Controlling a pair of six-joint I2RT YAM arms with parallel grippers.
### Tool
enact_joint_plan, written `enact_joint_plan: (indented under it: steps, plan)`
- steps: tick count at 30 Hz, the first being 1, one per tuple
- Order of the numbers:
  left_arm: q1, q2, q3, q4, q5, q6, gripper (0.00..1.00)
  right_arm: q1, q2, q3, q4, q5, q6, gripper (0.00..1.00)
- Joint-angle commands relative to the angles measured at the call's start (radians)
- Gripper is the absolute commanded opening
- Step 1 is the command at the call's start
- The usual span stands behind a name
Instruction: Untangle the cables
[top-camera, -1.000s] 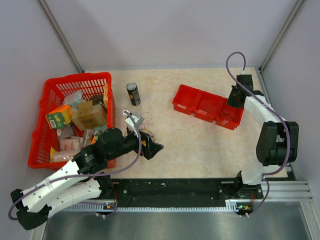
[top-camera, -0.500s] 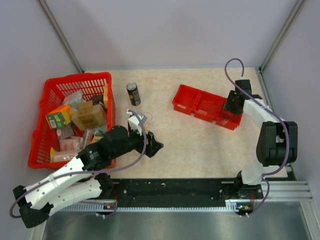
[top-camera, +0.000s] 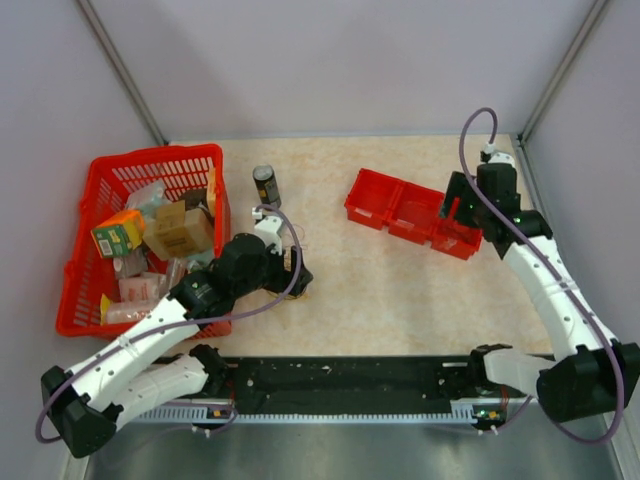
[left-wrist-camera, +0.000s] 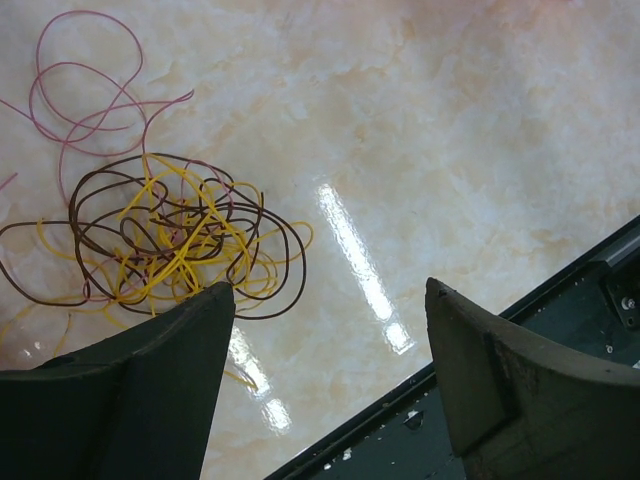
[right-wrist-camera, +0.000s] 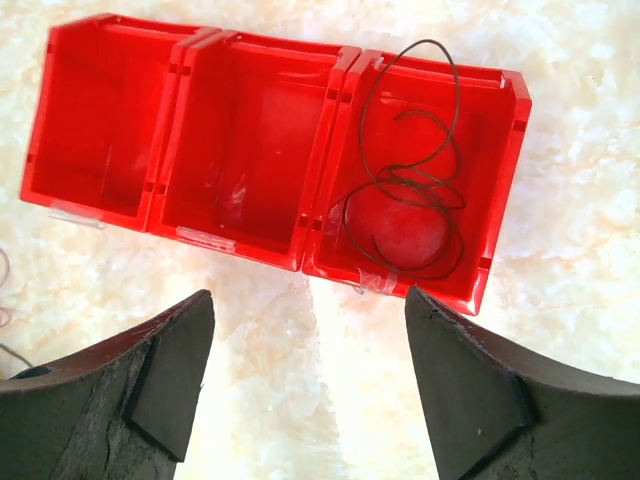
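Observation:
A tangle of thin yellow and dark brown cables (left-wrist-camera: 170, 240) lies on the marble tabletop, with a loose pink cable (left-wrist-camera: 85, 90) curling just beyond it. My left gripper (left-wrist-camera: 330, 290) hovers open above the table, the tangle just past its left fingertip and nothing between the jaws. In the top view the left gripper (top-camera: 290, 275) covers most of the tangle. One dark cable (right-wrist-camera: 420, 180) lies coiled in the right compartment of the red three-part bin (right-wrist-camera: 240, 130). My right gripper (right-wrist-camera: 310, 295) hangs open and empty just in front of that bin.
A red basket (top-camera: 100, 170) full of packaged goods stands at the left, close beside the left arm. A dark can (top-camera: 266, 187) stands upright behind the tangle. The bin (top-camera: 400, 210) sits at the back right. The black base rail (top-camera: 350, 375) runs along the near edge.
The right gripper has opened, left the dark cable in the bin's right compartment and risen away. The left gripper has shifted back and left over the tangle, its jaws slightly narrower.

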Motion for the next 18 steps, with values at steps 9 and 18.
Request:
enact_joint_plan:
  steps: [9, 18]
  plan:
    - [0.016, -0.086, -0.013, 0.015, -0.065, -0.093, 0.70, 0.504, 0.171, -0.020, 0.339, -0.264, 0.056, 0.74]
    - [0.018, -0.182, -0.075, -0.015, -0.076, -0.135, 0.67, 0.710, 0.519, -0.097, 0.971, -0.517, 0.511, 0.48]
